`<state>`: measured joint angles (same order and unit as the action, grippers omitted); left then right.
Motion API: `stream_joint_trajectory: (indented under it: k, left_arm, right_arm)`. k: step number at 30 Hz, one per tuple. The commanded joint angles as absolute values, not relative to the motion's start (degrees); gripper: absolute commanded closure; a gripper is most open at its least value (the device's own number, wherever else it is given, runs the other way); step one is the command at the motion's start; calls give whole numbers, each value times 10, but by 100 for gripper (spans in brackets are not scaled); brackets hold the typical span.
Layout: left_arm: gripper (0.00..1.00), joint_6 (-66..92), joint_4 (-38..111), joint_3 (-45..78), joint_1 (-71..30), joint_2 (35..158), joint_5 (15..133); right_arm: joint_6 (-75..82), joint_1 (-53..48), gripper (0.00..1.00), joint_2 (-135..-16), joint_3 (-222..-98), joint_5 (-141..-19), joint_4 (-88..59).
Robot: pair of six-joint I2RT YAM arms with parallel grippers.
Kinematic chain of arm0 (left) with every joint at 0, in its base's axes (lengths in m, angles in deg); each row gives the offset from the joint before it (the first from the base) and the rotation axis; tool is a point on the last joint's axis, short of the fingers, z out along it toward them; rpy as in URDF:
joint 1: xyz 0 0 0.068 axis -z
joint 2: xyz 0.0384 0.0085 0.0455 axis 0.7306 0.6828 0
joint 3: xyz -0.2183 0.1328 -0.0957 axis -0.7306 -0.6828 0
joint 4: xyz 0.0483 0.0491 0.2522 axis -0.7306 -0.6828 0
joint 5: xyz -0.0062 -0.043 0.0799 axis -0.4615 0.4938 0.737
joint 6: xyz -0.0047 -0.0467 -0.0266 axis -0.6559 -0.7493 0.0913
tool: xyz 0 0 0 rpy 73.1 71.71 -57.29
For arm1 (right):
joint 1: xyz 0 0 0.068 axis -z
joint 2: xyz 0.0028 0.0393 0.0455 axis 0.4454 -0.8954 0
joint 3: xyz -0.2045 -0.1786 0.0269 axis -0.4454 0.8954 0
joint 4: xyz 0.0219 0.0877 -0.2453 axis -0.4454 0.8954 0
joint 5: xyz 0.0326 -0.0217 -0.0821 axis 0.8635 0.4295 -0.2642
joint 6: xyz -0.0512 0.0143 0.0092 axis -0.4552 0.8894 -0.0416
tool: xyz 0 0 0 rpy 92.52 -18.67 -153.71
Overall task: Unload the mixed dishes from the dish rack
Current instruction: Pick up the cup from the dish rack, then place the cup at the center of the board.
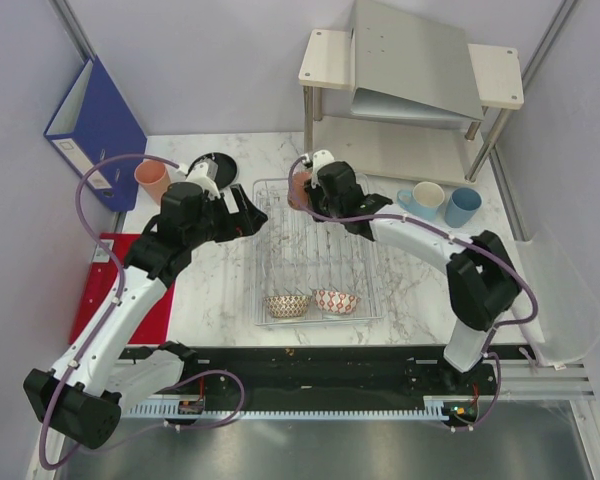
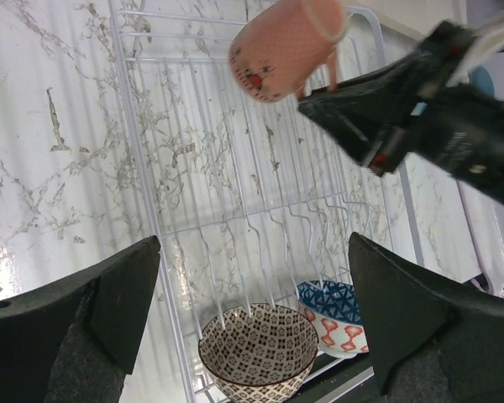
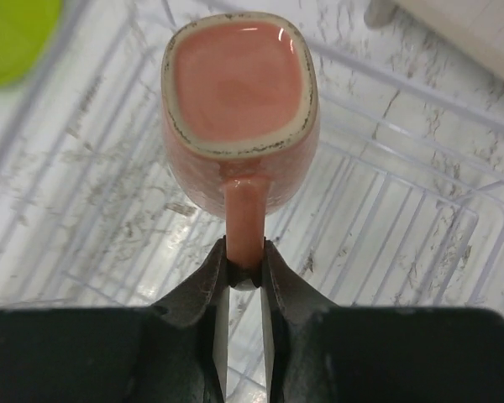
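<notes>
Pink mug (image 3: pixel 239 109) hangs over the far end of the rack (image 1: pixel 259 250), right fingers (image 3: pixel 203 290) pinching its handle, likely the only part slim enough; left fingers (image 2: pixel 84 319) gape empty nearby

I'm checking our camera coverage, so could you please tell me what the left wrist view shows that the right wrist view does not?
Only the left wrist view shows the brown-white bowl and the red-white bowl, framed by the open left end effector. Only the right wrist view shows the lime-green plate. Both show the salmon-pink mug, the right end effector shut on its handle, and the dish rack.
</notes>
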<state>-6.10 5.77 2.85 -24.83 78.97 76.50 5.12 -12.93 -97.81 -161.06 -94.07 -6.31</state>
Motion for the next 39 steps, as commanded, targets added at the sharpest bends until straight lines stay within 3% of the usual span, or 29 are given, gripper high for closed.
stream_joint_trajectory:
  k: [1,5,8,15,20,23,27,39]
  left_arm:
    - [0,-72,87,20,-247,779,782]
    - [1,-100,90,17,-248,781,794]
    - [1,-133,117,4,-249,772,791]
    - [1,-249,403,-131,-262,674,641]
    - [25,-321,537,-192,-262,691,554]
    - [33,-364,621,-221,-262,711,522]
    - [30,-378,652,-228,-262,728,507]
    - [29,-364,663,-217,-262,729,512]
  right_arm:
    - [84,-129,100,-879,-1623,-908,-91]
    - [131,-129,100,-818,-1572,-877,-106]
    - [216,-122,100,-753,-1475,-811,-218]
    - [486,-92,100,-675,-1273,-690,-631]
    - [612,-86,100,-701,-1208,-661,-800]
    - [685,-86,100,-741,-1184,-651,-923]
    - [755,-87,100,-801,-1184,-635,-1058]
    - [721,-123,100,-808,-1203,-622,-1013]
